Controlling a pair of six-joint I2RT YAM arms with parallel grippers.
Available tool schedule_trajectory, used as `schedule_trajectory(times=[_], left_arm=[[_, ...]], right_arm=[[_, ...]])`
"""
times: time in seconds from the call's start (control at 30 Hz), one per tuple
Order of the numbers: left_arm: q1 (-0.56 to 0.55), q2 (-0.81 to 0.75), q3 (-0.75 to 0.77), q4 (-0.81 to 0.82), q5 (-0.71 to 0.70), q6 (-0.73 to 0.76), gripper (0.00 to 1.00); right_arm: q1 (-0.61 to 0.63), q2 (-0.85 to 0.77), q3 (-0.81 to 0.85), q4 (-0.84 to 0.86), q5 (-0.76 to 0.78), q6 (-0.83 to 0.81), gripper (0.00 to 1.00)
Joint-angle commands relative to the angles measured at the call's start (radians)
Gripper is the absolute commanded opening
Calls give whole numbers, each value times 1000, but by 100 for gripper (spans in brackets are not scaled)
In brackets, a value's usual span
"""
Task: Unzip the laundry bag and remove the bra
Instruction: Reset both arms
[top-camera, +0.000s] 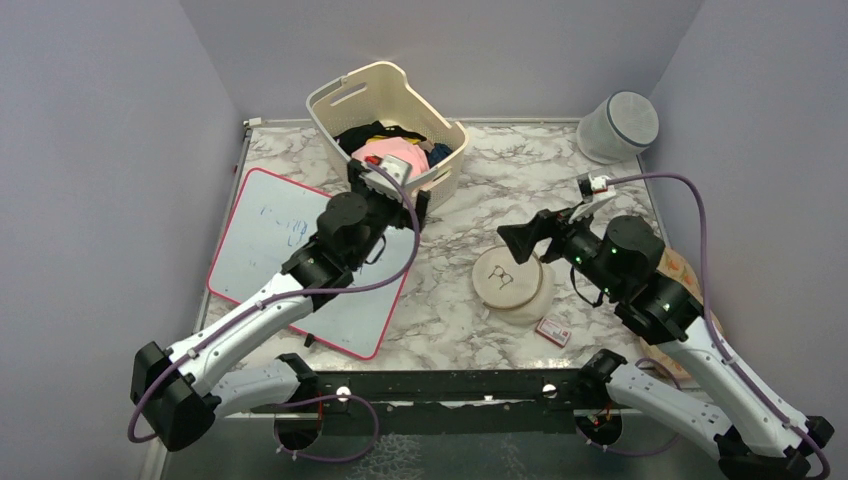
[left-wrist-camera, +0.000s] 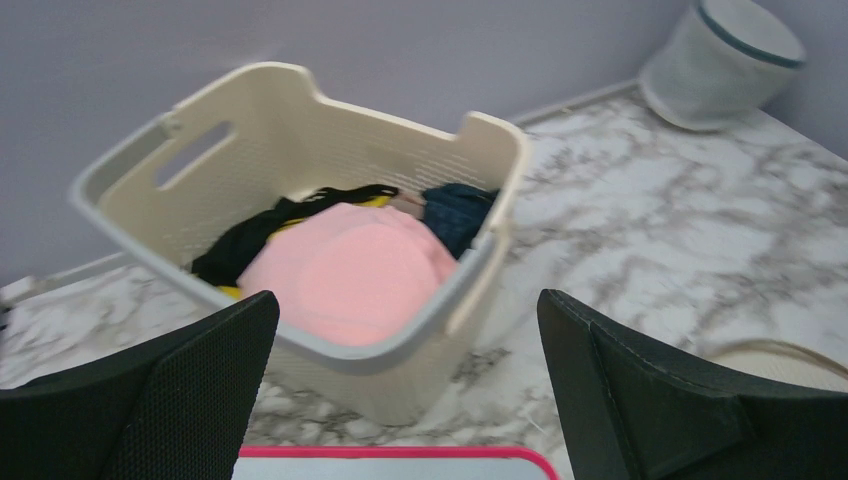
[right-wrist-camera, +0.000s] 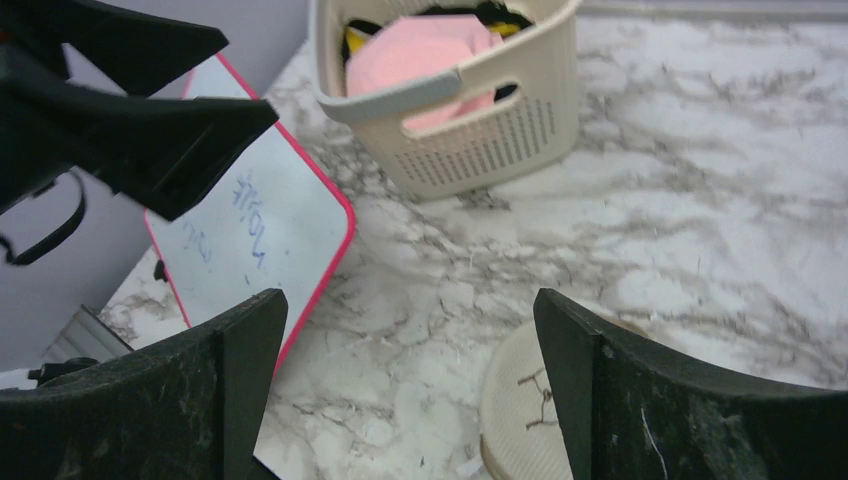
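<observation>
The laundry bag (top-camera: 510, 280), a squat cream mesh drum with a dark bra outline on its flat top, lies on the marble table right of centre. Its edge also shows in the right wrist view (right-wrist-camera: 520, 405) and the left wrist view (left-wrist-camera: 785, 357). My right gripper (top-camera: 530, 238) hovers just beyond the bag's far edge, open, nothing between its fingers (right-wrist-camera: 600, 400). My left gripper (top-camera: 392, 195) is open and empty in front of the cream basket (top-camera: 385, 125), well left of the bag. The bra is hidden.
The basket (left-wrist-camera: 300, 190) holds pink and dark clothes. A pink-rimmed whiteboard (top-camera: 280, 250) lies under the left arm. A white-grey cylinder (top-camera: 618, 125) stands at the back right. An orange patterned pad (top-camera: 700, 310) and a small red-white card (top-camera: 553, 331) lie near the right arm.
</observation>
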Motion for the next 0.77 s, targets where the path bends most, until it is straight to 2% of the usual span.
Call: schedule_trajectory(times=[0.0,0.2,0.37,0.57,0.73], left_arm=[[121,-67,4,47,-8,-7,99],[135,-136,254,-154,47,-122,99],[134,-240,361,-178,86,-160,99],[134,-228,492,-311,68,-169,99],[135,-259,471,-337,-16,-198,99]], right_arm=[[-2,-106,-4,123,-65,-149,94],[-2,-122,280,-104,-31,-332,96],[-2,-121,463,-196,17,-349,97],[-3,-189,449,-120,83,-333,100],[-2,-168,451,-104,227,-318,99]])
